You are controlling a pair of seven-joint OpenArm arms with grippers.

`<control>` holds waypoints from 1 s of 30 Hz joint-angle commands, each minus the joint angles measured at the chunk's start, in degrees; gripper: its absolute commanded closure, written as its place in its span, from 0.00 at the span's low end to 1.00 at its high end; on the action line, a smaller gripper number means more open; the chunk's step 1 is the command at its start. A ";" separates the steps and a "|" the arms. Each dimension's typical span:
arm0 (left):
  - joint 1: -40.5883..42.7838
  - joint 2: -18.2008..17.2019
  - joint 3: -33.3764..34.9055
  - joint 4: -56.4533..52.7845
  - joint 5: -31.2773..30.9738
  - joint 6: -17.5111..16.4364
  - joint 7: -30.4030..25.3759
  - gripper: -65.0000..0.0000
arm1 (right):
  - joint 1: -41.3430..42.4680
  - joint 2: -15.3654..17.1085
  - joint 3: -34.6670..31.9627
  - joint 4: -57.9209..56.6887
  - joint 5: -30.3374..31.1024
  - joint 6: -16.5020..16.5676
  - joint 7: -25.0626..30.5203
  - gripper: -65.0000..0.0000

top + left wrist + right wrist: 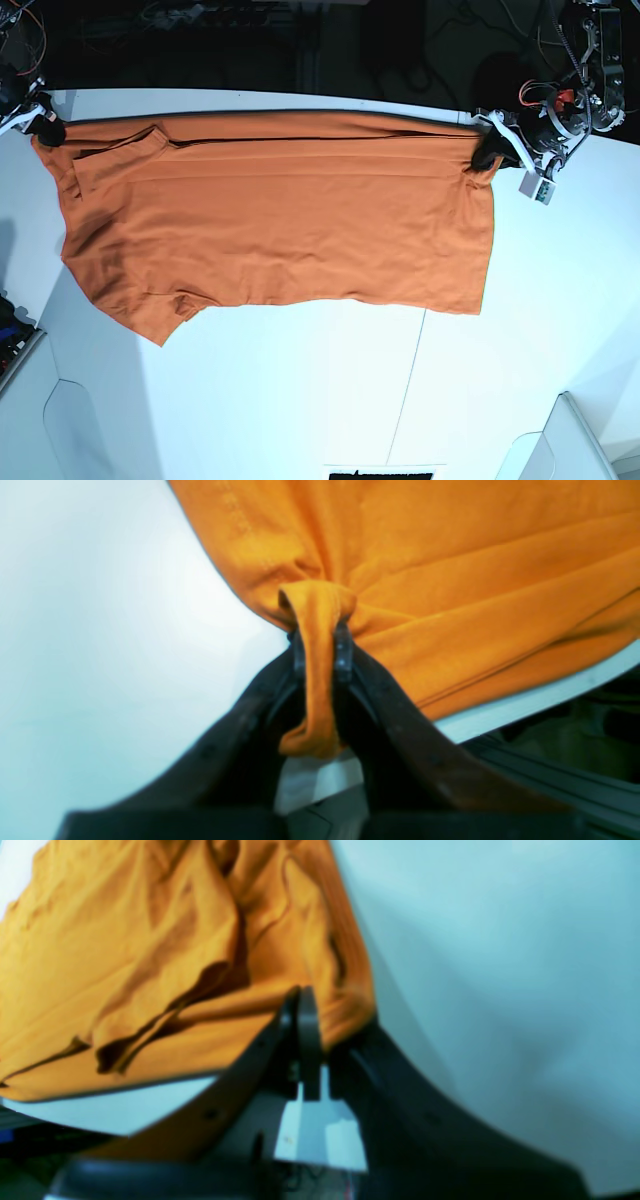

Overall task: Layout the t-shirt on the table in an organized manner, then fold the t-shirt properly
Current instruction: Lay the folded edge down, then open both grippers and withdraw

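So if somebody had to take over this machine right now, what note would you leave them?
Left claw: shut on a bunched corner of the t-shirt, at the far table edge.
Right claw: shut on the opposite corner, same far edge.
Shirt: stretched between the two claws, mostly spread on the table, some wrinkles, one sleeve sticking out at the near side.
Done: laying out and the first fold are nearly finished.
Left: set the held edge down, smooth it, then the rest of the folding.

Both wrist views are pretty soft and smeary, worst on the dark fingers [344,650] up close. The white counter [300,390] is brightly lit from above and glares pale blue there. The base view is sharper, its far background nearly black, with edges bowing.
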State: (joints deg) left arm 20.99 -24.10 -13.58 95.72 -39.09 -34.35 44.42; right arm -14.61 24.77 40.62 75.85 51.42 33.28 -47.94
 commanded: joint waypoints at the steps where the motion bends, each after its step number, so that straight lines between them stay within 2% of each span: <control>1: 0.15 -0.83 -0.37 0.68 -0.13 -0.48 1.09 1.00 | -0.50 1.40 0.59 1.62 0.22 0.37 0.37 1.00; 4: 0.13 -0.83 -0.37 0.68 -0.59 -1.27 1.70 1.00 | -1.31 1.40 0.57 3.78 -0.07 0.57 0.33 1.00; 5: 0.13 -0.83 -0.37 0.68 -0.59 -1.27 1.70 0.97 | -1.29 1.42 0.57 4.15 -0.48 0.55 0.33 1.00; 10: 0.13 -0.83 -0.37 0.68 -0.76 -1.27 1.77 0.69 | -1.14 1.44 0.57 4.72 -1.53 -0.02 0.31 1.00; 12: -0.04 -0.85 -0.42 0.68 -1.16 -1.27 1.73 0.62 | -1.14 1.60 0.59 4.72 -1.53 -0.04 0.35 0.85; 14: -0.04 -0.87 -0.98 0.68 -2.12 -1.49 1.73 0.61 | -1.11 2.08 0.76 4.79 -1.51 -0.04 0.59 0.71; 17: -0.04 -0.87 -3.06 0.70 -3.76 -2.43 1.77 0.61 | -1.11 2.54 1.99 5.29 -1.51 -0.04 0.57 0.62; 20: -0.07 -1.25 -5.40 0.70 -5.81 -2.43 1.95 0.61 | -0.98 3.37 2.89 5.42 -1.55 -0.04 0.59 0.61; 24: -0.07 -3.61 -8.20 0.70 -8.96 -2.78 1.92 0.59 | -0.07 5.14 4.59 5.42 -3.30 -0.72 3.21 0.61; 26: -0.20 -5.01 -9.68 0.70 -11.08 -2.95 1.95 0.52 | 1.31 6.40 5.25 5.42 -4.26 -1.73 4.15 0.61; 28: -0.22 -6.45 -10.88 0.70 -13.22 -4.81 1.90 0.45 | 3.10 7.82 5.25 5.40 -4.94 -1.90 4.90 0.61; 30: -0.22 -7.63 -11.26 0.70 -14.99 -5.65 1.66 0.44 | 5.57 9.01 5.18 5.33 -5.05 -2.10 6.23 0.61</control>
State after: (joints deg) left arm 21.06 -30.79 -24.38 95.66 -53.10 -39.13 47.13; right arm -9.56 32.12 45.30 80.25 45.36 31.07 -43.22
